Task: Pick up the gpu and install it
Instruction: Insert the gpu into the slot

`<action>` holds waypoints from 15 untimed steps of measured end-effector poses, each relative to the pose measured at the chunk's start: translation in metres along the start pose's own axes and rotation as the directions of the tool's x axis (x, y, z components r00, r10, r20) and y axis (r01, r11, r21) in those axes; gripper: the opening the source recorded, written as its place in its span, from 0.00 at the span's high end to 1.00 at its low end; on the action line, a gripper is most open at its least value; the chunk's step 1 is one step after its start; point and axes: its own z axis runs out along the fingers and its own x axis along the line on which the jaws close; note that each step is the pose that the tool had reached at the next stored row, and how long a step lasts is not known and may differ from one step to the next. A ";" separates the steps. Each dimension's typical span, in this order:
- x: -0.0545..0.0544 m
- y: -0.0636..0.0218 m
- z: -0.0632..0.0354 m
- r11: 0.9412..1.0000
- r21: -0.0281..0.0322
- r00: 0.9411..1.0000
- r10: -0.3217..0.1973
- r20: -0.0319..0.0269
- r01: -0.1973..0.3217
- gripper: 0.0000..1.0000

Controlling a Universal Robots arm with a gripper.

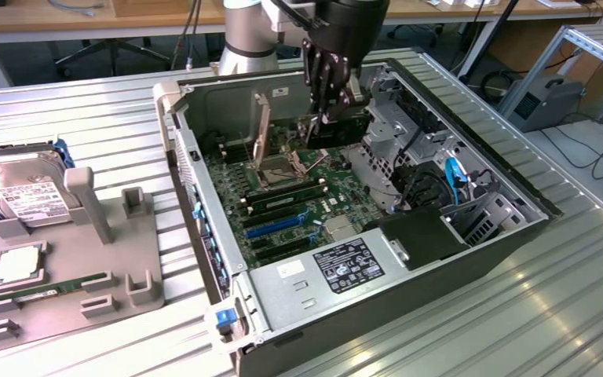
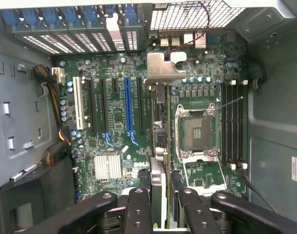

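- The gpu [image 1: 341, 132] is gripped firmly in the pincer [image 1: 328, 118], inside the open computer case [image 1: 179, 118] and above the motherboard [image 2: 114, 146]. It is judged not yet seated in a slot.
- In the wrist view the card is seen edge-on between the fingers [image 2: 138, 209], with its silver bracket [image 2: 164, 68] toward the rear slot covers [image 2: 65, 22].
- The card is judged light and stiff but fragile. A hold across the board's upper edge is best, clear of the fan and the contact edge, and the smooth faces may slip if it is pushed askew.
- The blue expansion slot [image 2: 128, 105] lies just beside the card's line, and the open processor socket [image 2: 197, 131] lies on the other side.
- The socket's raised load plate [image 1: 263, 129] and the drive cage with blue cables [image 1: 451, 177] stand near the pincer and narrow the room.
- On the tabletop [image 1: 92, 102], a hard drive [image 1: 19, 196] and a green memory stick [image 1: 45, 289] are set in a grey holder, well apart from the case.
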 end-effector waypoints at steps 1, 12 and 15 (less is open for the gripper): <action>0.000 0.0001 0.0001 1.000 0.000 1.000 0.000 0.000 0.000 0.73; 0.013 0.0063 0.0052 1.000 0.000 1.000 0.000 0.000 0.000 0.73; 0.019 0.0097 0.0073 1.000 0.000 1.000 0.000 0.000 0.000 0.73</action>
